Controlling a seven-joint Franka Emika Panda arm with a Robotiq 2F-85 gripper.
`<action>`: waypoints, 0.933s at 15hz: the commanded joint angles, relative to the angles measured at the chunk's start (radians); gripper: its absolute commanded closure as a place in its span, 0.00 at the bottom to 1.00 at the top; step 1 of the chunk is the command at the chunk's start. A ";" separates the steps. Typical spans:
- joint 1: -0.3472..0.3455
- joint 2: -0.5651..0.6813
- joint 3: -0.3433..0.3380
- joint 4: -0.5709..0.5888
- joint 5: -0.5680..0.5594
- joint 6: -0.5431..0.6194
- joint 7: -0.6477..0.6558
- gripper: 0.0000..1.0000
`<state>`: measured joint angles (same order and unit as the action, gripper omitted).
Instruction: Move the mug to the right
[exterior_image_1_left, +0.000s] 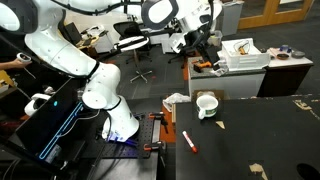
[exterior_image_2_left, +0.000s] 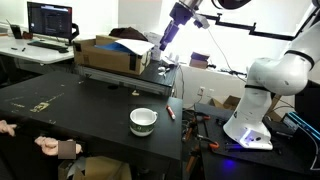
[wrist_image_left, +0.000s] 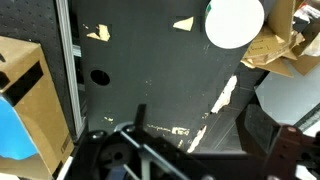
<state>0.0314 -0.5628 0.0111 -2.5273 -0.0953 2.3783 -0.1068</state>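
On the black table (exterior_image_1_left: 262, 132) sits the mug (exterior_image_1_left: 206, 104) — gripper (exterior_image_2_left: 164, 41) high, well apart (parted or closed: cannot tell).

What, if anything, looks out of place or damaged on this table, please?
Nothing is spilled; the mug stands upright. What stands out is the black table: pale tape scraps stuck on it look torn and ragged in the wrist view. The marker pen lies loose near the table's edge.

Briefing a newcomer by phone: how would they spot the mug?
Find the black table with a cardboard box at one end. Near its edge stands a wide, bowl-like white ceramic mug, round and hollow, unlike the slim red-and-white marker pen nearby.
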 joint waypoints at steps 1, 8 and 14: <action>0.043 0.079 -0.038 0.042 0.039 0.049 -0.082 0.00; 0.130 0.218 -0.099 0.069 0.213 0.004 -0.272 0.00; 0.105 0.332 -0.071 0.073 0.201 0.004 -0.283 0.00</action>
<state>0.1451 -0.2887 -0.0686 -2.4926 0.1020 2.4085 -0.3549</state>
